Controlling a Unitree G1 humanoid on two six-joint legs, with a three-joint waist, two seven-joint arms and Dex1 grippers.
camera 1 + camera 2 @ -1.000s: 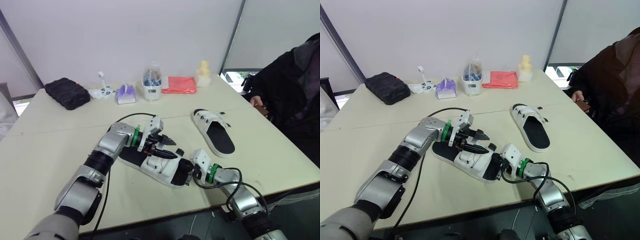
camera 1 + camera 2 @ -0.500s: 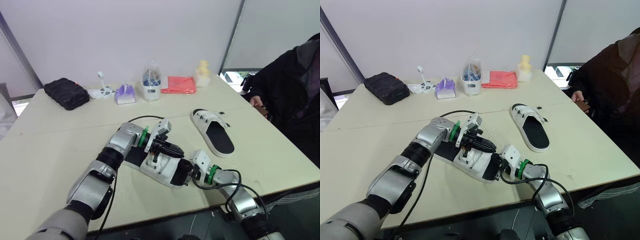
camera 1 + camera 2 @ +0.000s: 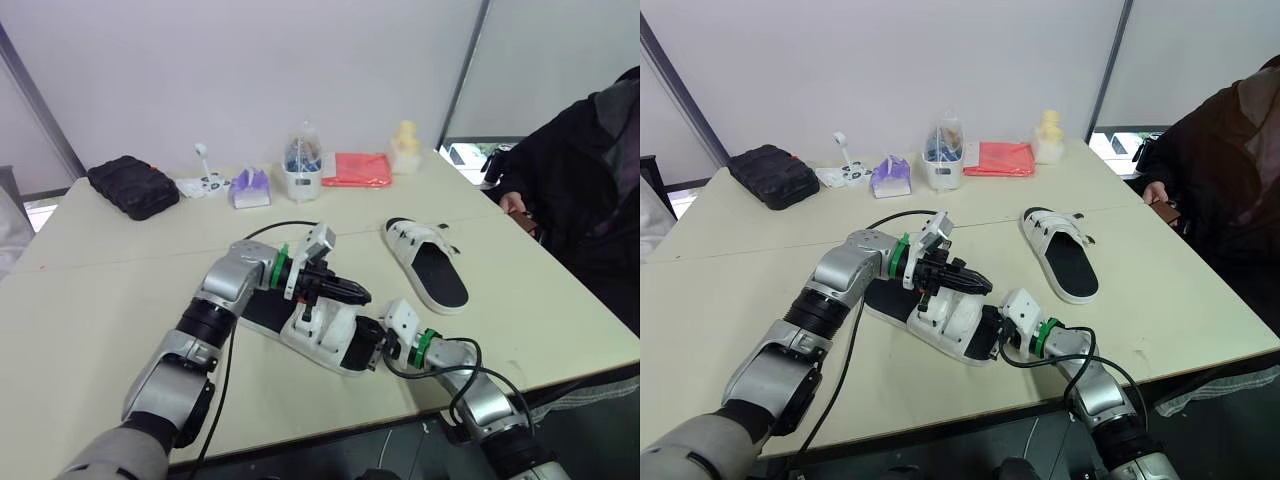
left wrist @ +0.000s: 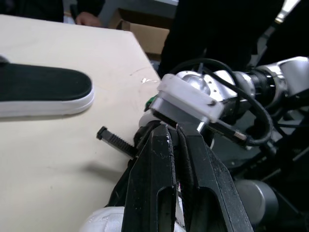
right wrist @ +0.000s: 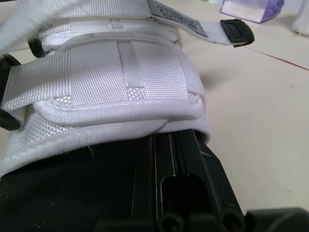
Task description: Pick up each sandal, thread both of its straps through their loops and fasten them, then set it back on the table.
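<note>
Left gripper [image 3: 350, 293] is hovering over the middle of the near sandal [image 3: 322, 338] with its two fingers pressed together. Whether a strap is pinched between them, I cannot tell. Right gripper [image 3: 372, 347] is holding down that sandal at its 4 o'clock end, both fingers [image 5: 178, 174] lying shut on the black footbed with their tips at a white strap [image 5: 111, 79].

Both sandals are lying on the table [image 3: 90, 290]. The near one is sitting close to the 6 o'clock edge and the far sandal [image 3: 435, 268] at 2 o'clock from it, untouched. The robot seems to be working on the fastening step for the near sandal, since another strap end with a black tip [image 5: 227, 34] is sticking out loose. The next move is probably calling for the left gripper to feed that tip through its loop while the right one is bracing the sole.

Along the 12 o'clock edge, a black case [image 3: 133, 185] is sitting shut at 10 o'clock. A clear tub [image 3: 303, 170] is holding blue items that I cannot identify. A purple tissue pack [image 3: 250, 188] is standing just beside the tub.
</note>
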